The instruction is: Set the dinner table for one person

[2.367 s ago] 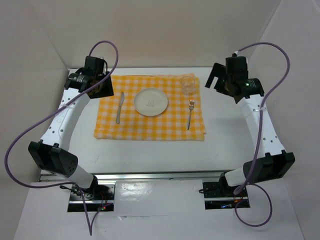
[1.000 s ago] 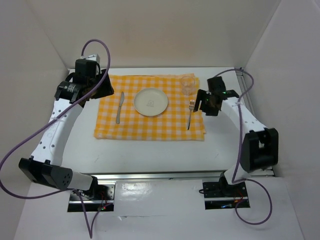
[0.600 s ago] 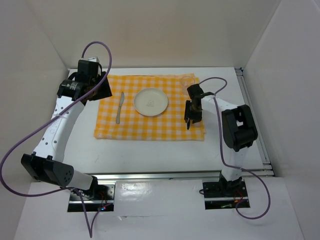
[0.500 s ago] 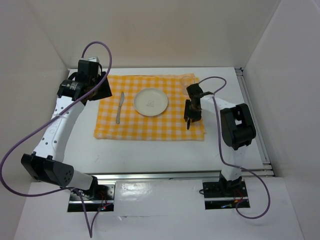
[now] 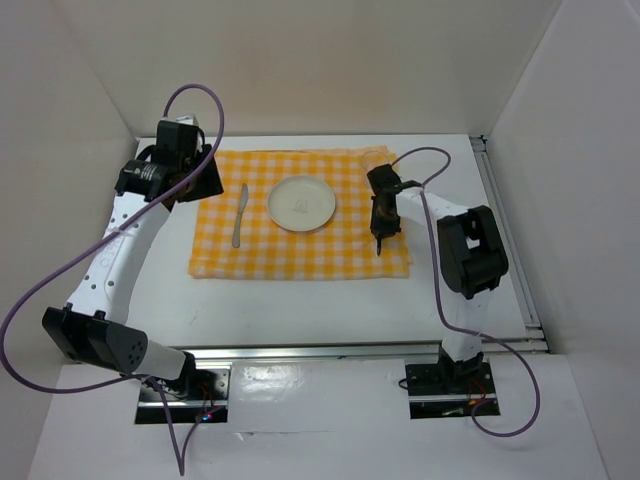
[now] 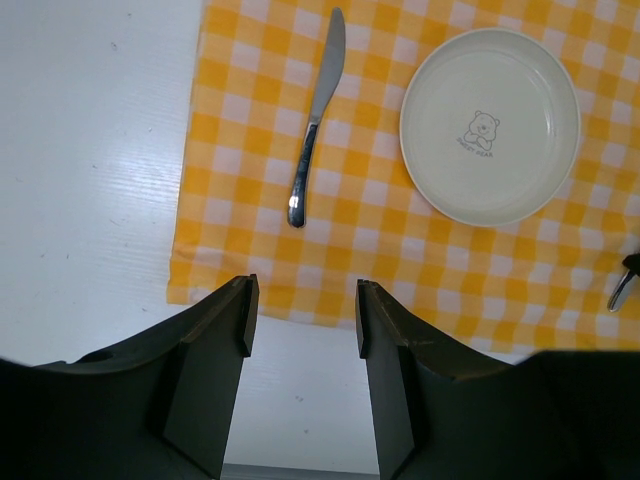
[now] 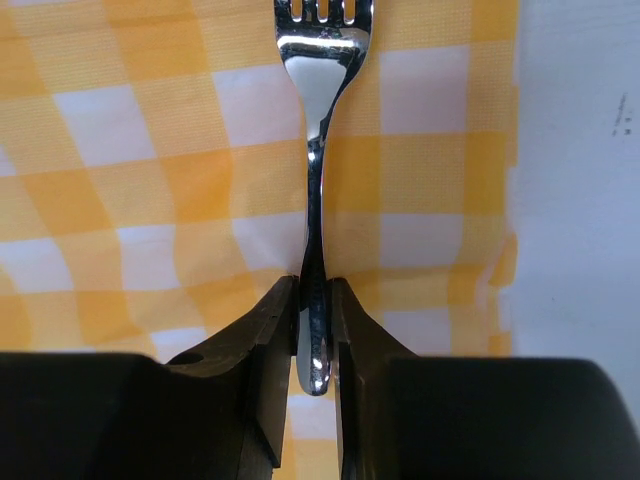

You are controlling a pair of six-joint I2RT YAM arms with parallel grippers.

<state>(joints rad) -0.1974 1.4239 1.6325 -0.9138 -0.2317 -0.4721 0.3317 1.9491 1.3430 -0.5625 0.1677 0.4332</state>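
Note:
On the white dinner table [image 5: 300, 310] lies a yellow-and-white checked cloth [image 5: 300, 250]. A cream plate [image 5: 301, 203] with a small bear print sits at the cloth's middle, and a steel knife [image 5: 239, 215] lies to its left. The fork [image 7: 315, 200] lies on the cloth's right side, tines pointing away. My right gripper [image 7: 313, 290] is down on the cloth, shut on the fork's handle near its end. In the top view that gripper [image 5: 381, 235] covers most of the fork. My left gripper [image 6: 303, 300] is open and holds nothing, hovering above the cloth's left far corner.
White walls close in the table on the left, back and right. A metal rail [image 5: 320, 350] runs along the near edge and another [image 5: 505, 240] along the right side. The right arm's purple cable [image 5: 420, 155] loops above the cloth's far right corner.
The right arm swung in from the far right, came down over the fork and closed its jaws on the handle. The left arm barely moved and its jaws stayed open.

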